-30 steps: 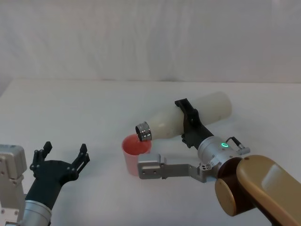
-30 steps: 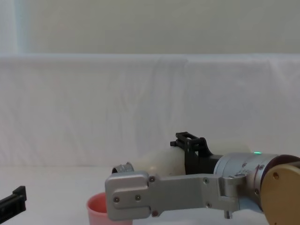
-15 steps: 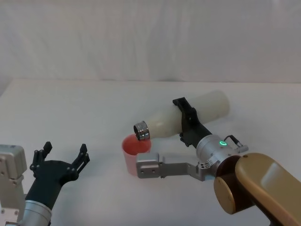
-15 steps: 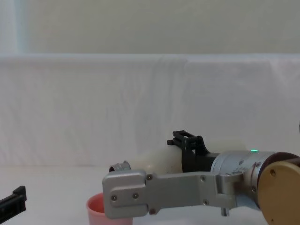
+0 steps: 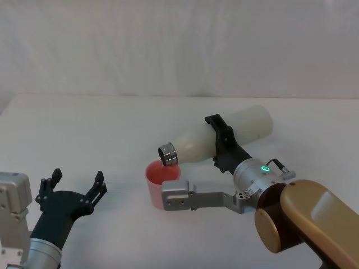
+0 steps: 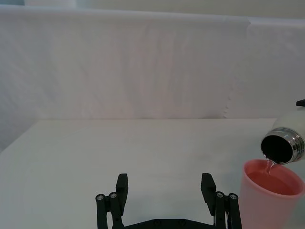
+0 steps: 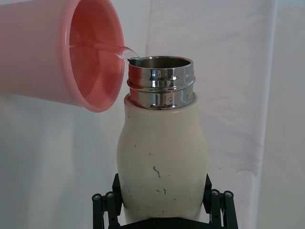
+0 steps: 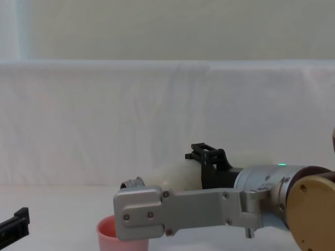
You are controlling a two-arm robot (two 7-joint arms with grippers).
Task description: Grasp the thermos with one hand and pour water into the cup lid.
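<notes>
Table (image 5: 84,123): white, carrying the cup near the middle of its near edge.
Right gripper (image 5: 220,144): its fingers are clamped on the bottle's body, holding it tipped nearly flat so the mouth hangs lower than the base.
Left gripper (image 5: 73,188): parked at the near left corner, fingers spread, holding nothing.
Bottle (image 5: 224,141): cream, lifted off the table, its steel neck just above the cup's rim so water falls inside.
Cup (image 5: 160,182): pink, upright, well short of the table's far edge.
Water: a thin stream (image 6: 269,165) leaves the mouth in the left wrist view; the head view hides it.
Progress: pouring looks under way.
</notes>
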